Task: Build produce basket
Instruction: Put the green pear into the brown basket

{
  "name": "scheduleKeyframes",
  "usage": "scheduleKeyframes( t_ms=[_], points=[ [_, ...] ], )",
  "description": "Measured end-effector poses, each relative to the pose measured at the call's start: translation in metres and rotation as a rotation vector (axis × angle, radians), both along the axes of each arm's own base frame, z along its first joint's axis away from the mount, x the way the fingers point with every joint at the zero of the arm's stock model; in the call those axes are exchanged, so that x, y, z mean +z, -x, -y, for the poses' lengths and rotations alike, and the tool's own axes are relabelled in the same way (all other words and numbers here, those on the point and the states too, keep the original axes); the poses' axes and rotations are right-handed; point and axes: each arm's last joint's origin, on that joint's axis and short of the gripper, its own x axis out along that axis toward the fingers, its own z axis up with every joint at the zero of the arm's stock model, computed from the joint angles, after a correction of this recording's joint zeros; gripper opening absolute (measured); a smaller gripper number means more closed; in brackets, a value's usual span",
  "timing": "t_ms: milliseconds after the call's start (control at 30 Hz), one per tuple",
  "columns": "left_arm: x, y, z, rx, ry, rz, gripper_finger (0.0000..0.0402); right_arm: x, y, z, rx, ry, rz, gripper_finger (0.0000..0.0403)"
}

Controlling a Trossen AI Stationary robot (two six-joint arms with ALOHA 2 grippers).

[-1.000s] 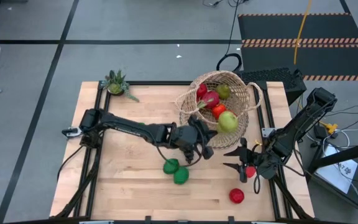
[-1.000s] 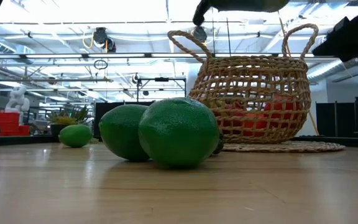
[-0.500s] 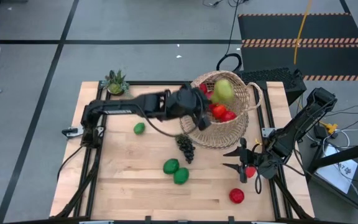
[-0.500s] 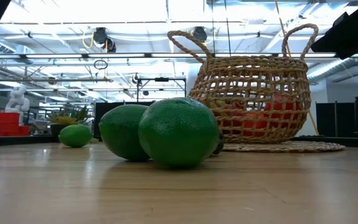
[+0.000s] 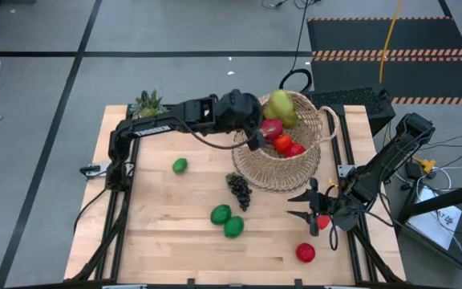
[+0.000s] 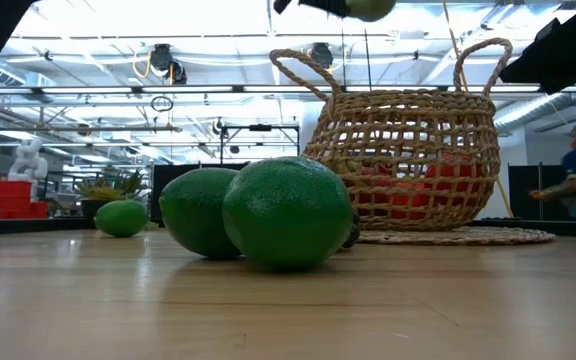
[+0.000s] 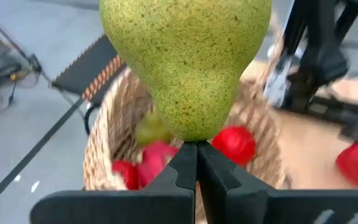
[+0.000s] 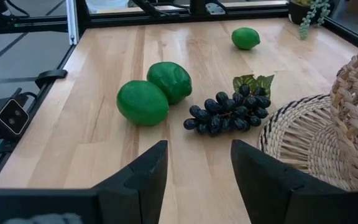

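Note:
The basket (image 5: 283, 164) stands at the table's far right on a round woven mat (image 8: 303, 146). It holds a pink dragon fruit (image 5: 271, 128) and red pieces (image 5: 289, 146). My left gripper (image 5: 261, 119) is shut at the narrow end of a yellow-green pear (image 5: 281, 107), high over the basket's far side. Grapes (image 5: 239, 189), two large limes (image 5: 227, 221), a small lime (image 5: 180, 165) and a red apple (image 5: 305, 253) lie on the table. My right gripper (image 5: 313, 210) hovers open near the right edge with nothing between its fingers (image 8: 148, 168). My left gripper meets the pear at its narrow end (image 7: 196, 135), right at the tips of the shut fingers (image 7: 185, 163). What lies between the tips is hidden by the fingers themselves. The pear (image 6: 368, 8) stands out beyond the fingertips, lifted clear above the basket's rim.
A small spiky potted plant (image 5: 149, 104) sits at the far left corner. A red piece (image 5: 322, 221) lies under my right gripper. A person (image 6: 573, 175) moves in the room beyond the table. Bare wood lies at the near left (image 5: 159, 233).
My left gripper has risen and swung toward the table's far edge with the pear, from the basket's near side to above its far side. The pear has gone up with it, clear of the rim. The grapes that the arm covered now show.

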Motion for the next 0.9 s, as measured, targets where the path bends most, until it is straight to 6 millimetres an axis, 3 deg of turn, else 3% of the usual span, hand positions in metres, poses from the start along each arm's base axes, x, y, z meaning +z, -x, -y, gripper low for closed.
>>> scheduleKeyframes(
  t_ms=[433,700,900],
  points=[
    [-0.076,-0.049,-0.010,-0.018,0.028,-0.153,0.0005,0.001,-0.001,-0.001,0.013,0.004,0.007,0.0171],
    [-0.104,-0.062,-0.012,-0.025,0.025,-0.217,0.0005,0.001,0.001,-0.003,0.040,0.012,0.000,0.0171],
    [-0.103,-0.061,-0.013,-0.031,0.015,-0.224,0.0006,0.001,0.001,-0.003,0.058,0.021,-0.007,0.0171]
  ],
)
